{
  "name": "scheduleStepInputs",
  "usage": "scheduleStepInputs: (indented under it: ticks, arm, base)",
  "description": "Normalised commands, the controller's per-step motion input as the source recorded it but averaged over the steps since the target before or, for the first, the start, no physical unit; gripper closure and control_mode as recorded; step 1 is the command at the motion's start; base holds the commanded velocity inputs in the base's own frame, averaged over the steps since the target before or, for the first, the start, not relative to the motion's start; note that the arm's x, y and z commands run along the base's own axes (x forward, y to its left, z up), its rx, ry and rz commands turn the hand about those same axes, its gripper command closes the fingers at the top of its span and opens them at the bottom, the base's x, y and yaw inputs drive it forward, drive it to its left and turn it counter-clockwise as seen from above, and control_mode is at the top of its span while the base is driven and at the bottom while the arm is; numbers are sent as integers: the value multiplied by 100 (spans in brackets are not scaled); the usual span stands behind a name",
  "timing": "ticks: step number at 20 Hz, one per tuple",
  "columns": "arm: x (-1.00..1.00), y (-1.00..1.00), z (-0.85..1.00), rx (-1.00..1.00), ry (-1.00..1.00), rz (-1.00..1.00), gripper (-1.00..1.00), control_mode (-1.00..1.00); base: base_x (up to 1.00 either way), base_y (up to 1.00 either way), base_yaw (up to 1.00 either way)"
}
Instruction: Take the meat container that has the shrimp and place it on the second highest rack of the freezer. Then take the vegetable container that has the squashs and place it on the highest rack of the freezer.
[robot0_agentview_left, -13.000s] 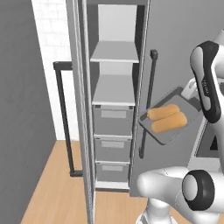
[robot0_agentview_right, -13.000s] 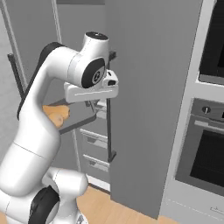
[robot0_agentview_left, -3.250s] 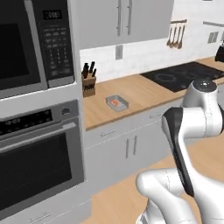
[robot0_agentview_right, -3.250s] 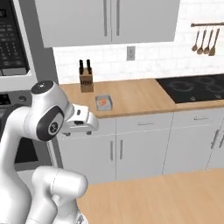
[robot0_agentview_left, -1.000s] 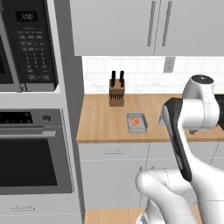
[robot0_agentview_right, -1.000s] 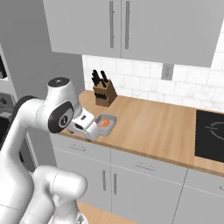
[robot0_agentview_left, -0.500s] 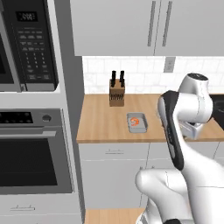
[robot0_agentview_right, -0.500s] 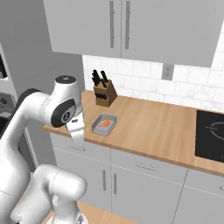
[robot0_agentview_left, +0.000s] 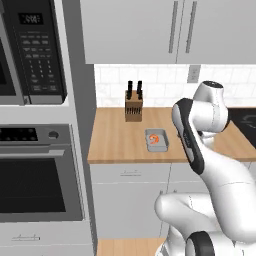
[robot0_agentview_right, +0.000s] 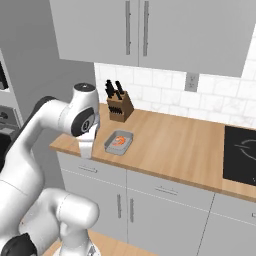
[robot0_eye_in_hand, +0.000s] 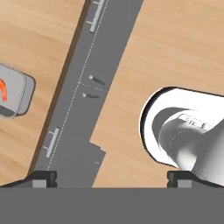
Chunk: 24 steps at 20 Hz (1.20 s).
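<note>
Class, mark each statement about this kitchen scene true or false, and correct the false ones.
1. The meat container sits on the wooden counter. True.
2. The container holds two tan squashes. False: it holds one orange-red shrimp.
3. A knife block stands on the counter behind the container, near the tiled wall. True.
4. The tool is shut on the container. False: in the hand view the fingertips stand wide apart with nothing between them, and the container lies off to the side on the counter.
5. The built-in oven is to the right of the counter in the left base view. False: it is to the left.
</note>
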Motion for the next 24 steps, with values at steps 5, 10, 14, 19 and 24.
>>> scheduleStepInputs:
  ticks: [5, 10, 14, 19, 24]
  arm:
    - [20, -6, -12, 2, 4, 0, -100, -100]
    - [39, -19, -35, 30, 7, 0, -100, -100]
    - [30, -15, -23, 46, 0, 0, -100, -100]
    - [4, 0, -2, 6, 0, -5, -100, -100]
    - [6, 0, -9, -1, 0, -11, -100, -100]
  base:
    - [0, 0, 0]
    - [0, 0, 0]
    - [0, 0, 0]
    - [0, 0, 0]
    - [0, 0, 0]
